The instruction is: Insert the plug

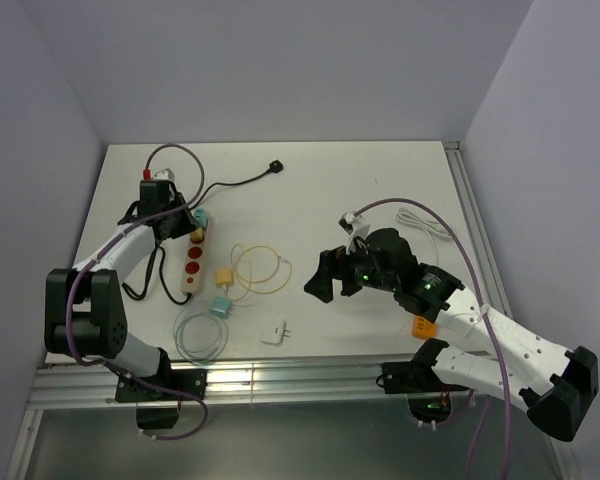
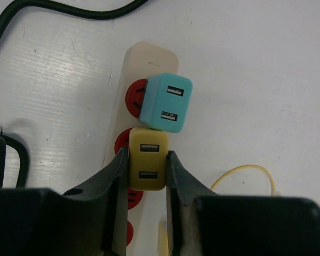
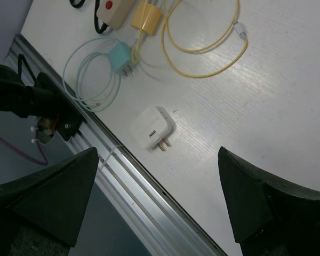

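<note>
At the far left of the desk (image 1: 380, 180), the yellow plug (image 2: 147, 154) stood over a red socket of the power strip (image 2: 149, 56), its far edge touching the teal plug (image 2: 166, 102) just beyond it. That crowding looked the likely trouble: pressed down askew, the prongs (hidden underneath) could miss their slots or shove the strip sideways. The left pincer (image 2: 148, 161) pinched the yellow plug by its sides. Further right, the right pincer (image 3: 159, 160) hung spread wide, holding nothing, near a white plug (image 3: 152, 128).

white charger (image 3: 152, 128) lying loose | teal charger (image 3: 119, 56) nearby, apart
</note>
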`<state>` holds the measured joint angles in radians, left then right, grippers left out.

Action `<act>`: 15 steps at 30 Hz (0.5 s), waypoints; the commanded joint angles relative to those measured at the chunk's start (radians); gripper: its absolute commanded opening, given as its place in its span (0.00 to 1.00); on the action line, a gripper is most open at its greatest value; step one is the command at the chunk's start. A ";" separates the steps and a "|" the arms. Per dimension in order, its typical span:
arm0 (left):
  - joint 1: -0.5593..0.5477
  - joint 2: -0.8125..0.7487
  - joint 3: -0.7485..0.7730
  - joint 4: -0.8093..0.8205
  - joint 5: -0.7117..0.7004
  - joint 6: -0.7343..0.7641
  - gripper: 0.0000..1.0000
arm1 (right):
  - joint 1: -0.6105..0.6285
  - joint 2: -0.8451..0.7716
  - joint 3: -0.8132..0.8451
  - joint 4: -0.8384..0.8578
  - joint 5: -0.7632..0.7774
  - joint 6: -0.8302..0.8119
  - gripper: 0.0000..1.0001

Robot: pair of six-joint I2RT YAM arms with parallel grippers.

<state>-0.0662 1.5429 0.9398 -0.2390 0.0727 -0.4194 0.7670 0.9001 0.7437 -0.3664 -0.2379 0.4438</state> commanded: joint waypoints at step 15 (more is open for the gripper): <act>-0.153 0.143 -0.073 -0.043 0.079 -0.371 0.00 | -0.008 -0.079 -0.033 0.026 -0.006 0.058 1.00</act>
<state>-0.1860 1.6142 0.9318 -0.0547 0.1650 -0.7578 0.7654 0.8474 0.7136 -0.3573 -0.2520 0.4904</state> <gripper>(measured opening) 0.286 0.997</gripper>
